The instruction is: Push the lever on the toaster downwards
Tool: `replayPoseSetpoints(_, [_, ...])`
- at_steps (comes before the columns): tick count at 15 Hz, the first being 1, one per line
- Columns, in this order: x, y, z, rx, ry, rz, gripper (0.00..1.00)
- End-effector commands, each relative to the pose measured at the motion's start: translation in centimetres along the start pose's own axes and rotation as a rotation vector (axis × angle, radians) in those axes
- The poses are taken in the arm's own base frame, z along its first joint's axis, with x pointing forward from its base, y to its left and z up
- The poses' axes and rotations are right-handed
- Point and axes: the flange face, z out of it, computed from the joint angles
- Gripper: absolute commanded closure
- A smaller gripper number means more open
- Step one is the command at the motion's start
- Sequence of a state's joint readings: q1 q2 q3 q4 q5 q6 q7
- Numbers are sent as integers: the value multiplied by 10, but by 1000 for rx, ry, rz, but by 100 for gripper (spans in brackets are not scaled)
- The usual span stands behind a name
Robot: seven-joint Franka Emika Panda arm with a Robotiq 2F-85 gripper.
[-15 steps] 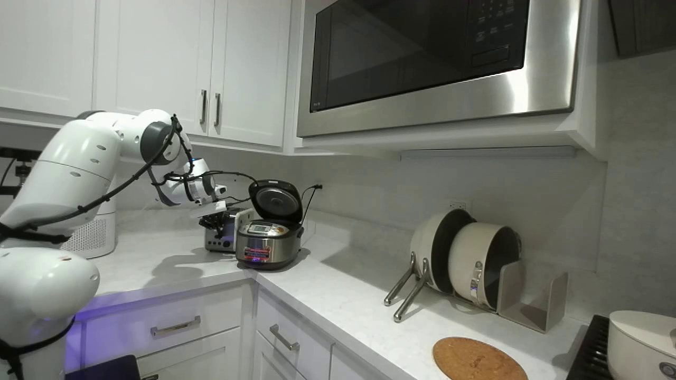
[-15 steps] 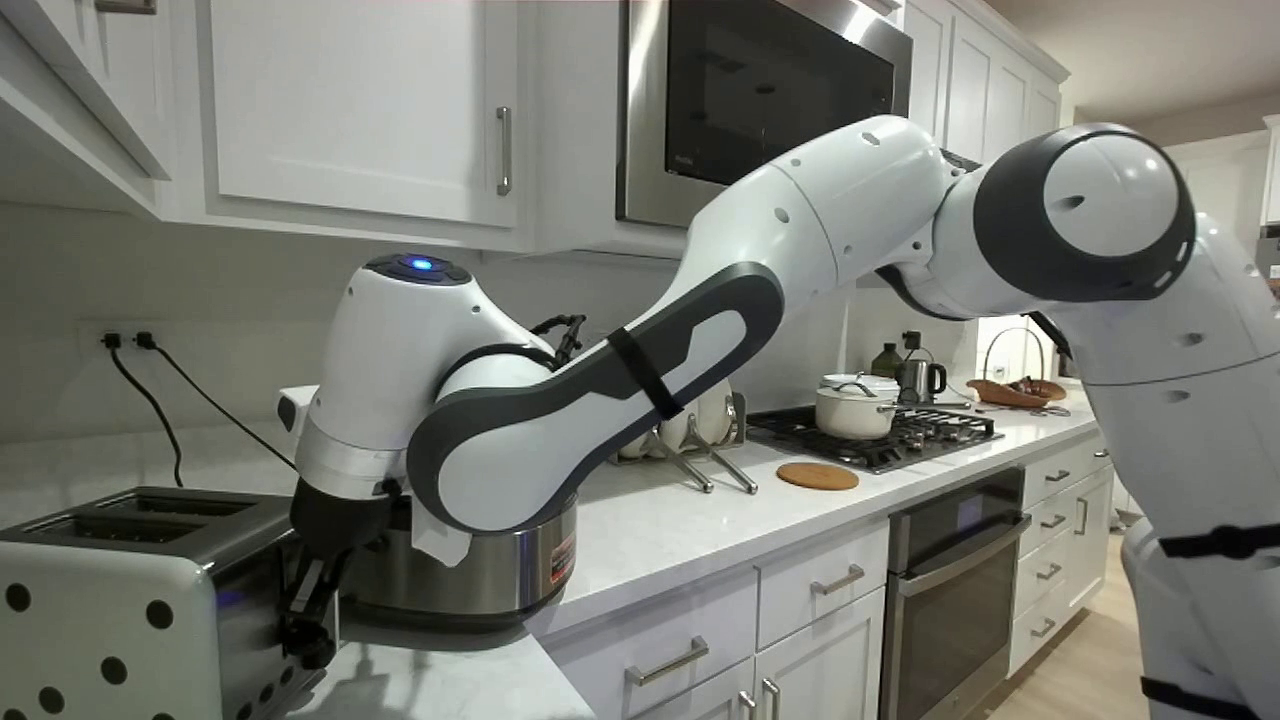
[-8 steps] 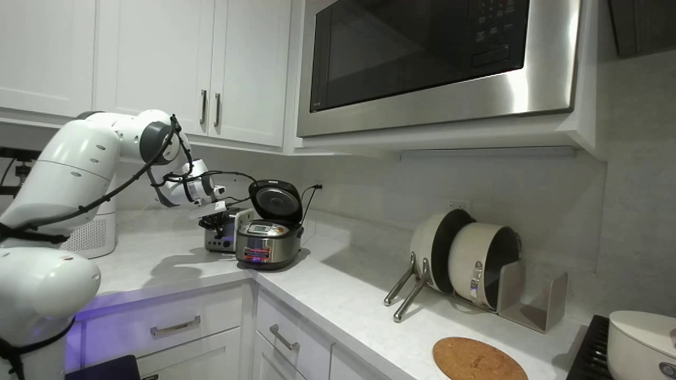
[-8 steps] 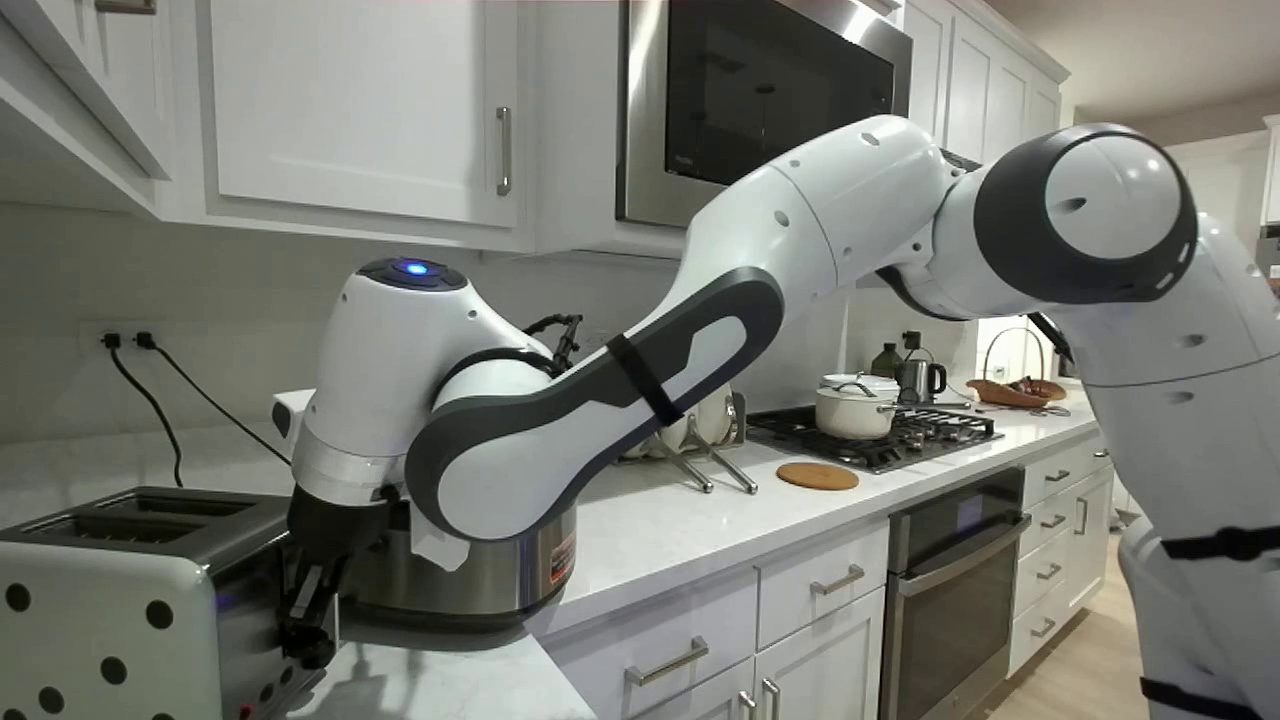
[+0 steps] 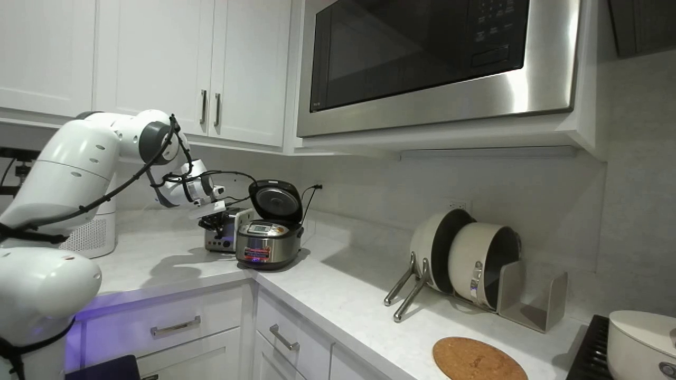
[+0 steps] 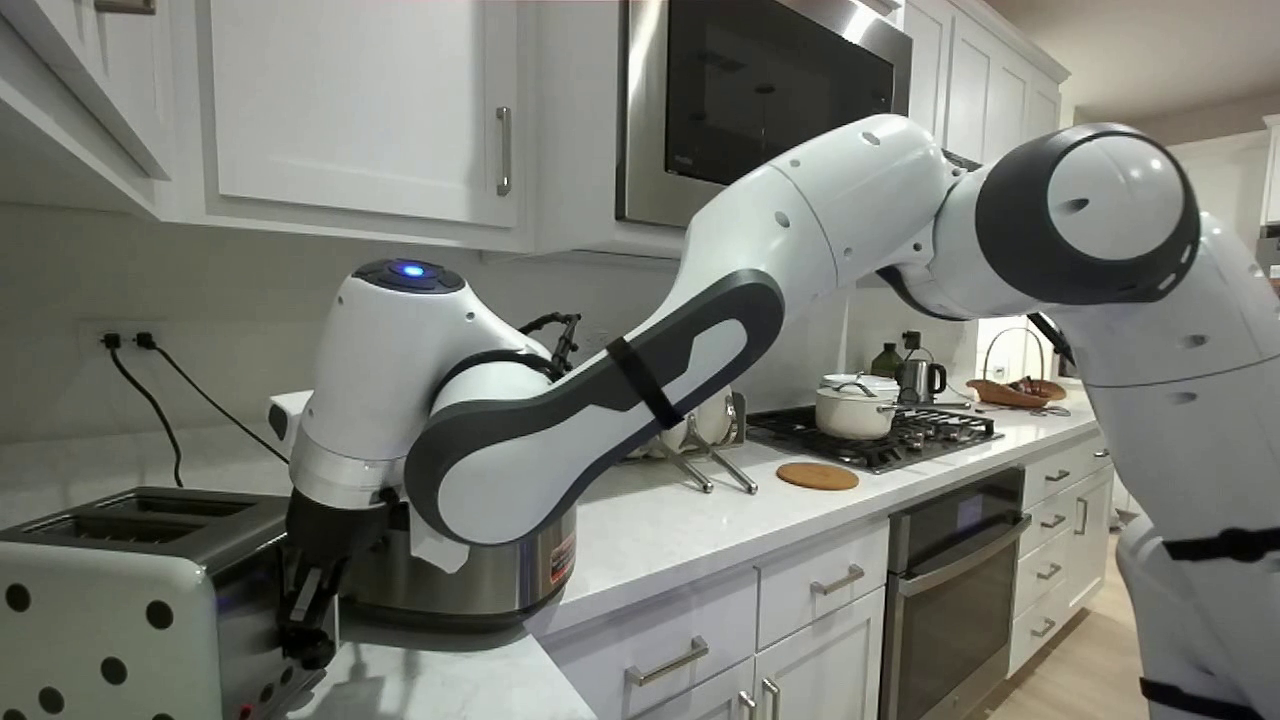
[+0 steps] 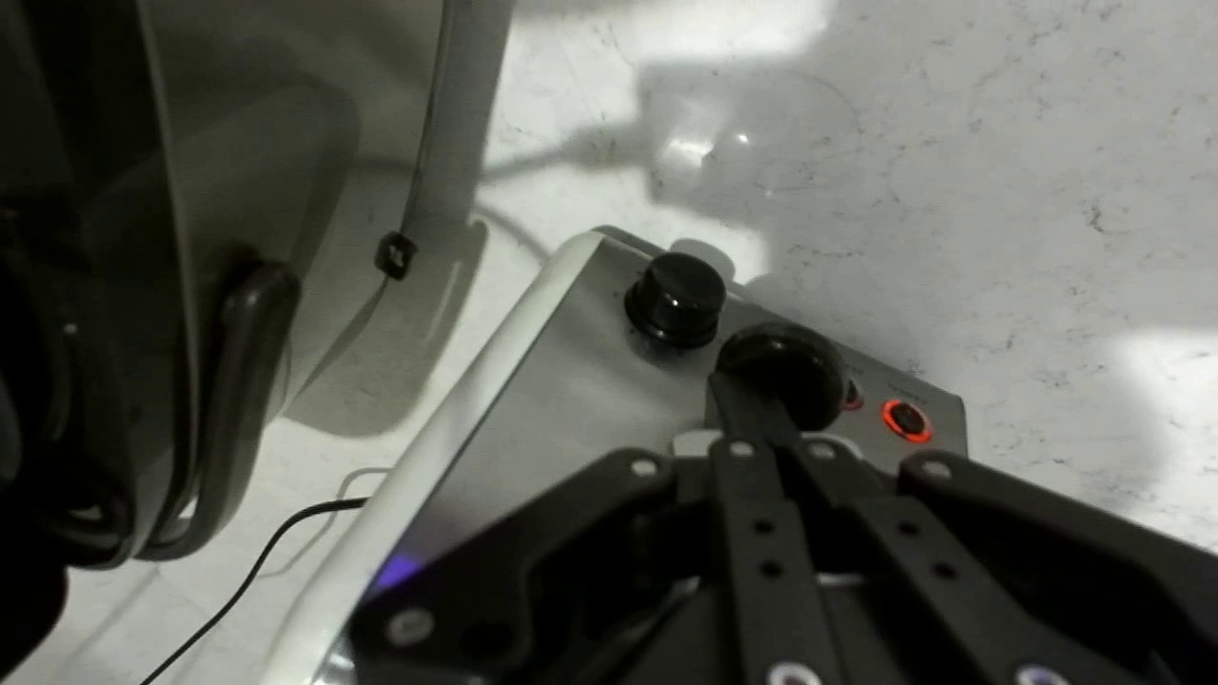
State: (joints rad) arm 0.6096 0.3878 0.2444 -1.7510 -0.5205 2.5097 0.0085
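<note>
The toaster [image 6: 140, 640] is boxy, with white spotted sides and a silver front and top. It stands on the counter and shows in an exterior view [image 5: 229, 235] and in the wrist view [image 7: 561, 400]. My gripper [image 7: 756, 400] is shut, fingers together, at the toaster's front. Its tips overlap the large round black lever knob [image 7: 809, 376] and seem to rest on it. In an exterior view the gripper [image 6: 305, 605] points down onto the knob [image 6: 315, 652], low on the front. A black dial [image 7: 677, 297] and red-lit buttons [image 7: 906, 420] sit beside it. The lever's stem is hidden.
A round silver cooker [image 5: 269, 245] with its black lid raised stands close beside the toaster. A white canister appliance [image 5: 92, 235] stands on the other side. Power cords [image 6: 215, 410] hang from the wall outlet. Upper cabinets [image 6: 360, 110] overhang the counter.
A red light has come on low on the toaster's front, between one second and half a second ago. My hand has shifted slightly left and down in an exterior view.
</note>
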Motion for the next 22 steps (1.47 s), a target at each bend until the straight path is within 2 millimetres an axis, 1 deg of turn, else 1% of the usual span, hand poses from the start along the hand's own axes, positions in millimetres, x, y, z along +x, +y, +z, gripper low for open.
replayPoseSetpoints(1, [-6,-12,26,-4,-70,4,96])
replayPoseSetpoints(7, [-9,-16,33,-2,-126,0,96])
replayPoseSetpoints(9, [-10,-18,38,3,-149,-1,96])
replayPoseSetpoints(11, [-8,-19,37,2,-161,2,96])
replayPoseSetpoints(12, [-6,-19,35,8,-164,7,87])
replayPoseSetpoints(13, [-3,-17,33,4,-160,12,69])
replayPoseSetpoints(15, [4,-14,25,1,-149,29,57])
replayPoseSetpoints(19, [10,1,10,1,-160,77,26])
replayPoseSetpoints(20, [13,6,4,-5,-163,89,16])
replayPoseSetpoints(22, [20,17,-17,-17,-166,111,3])
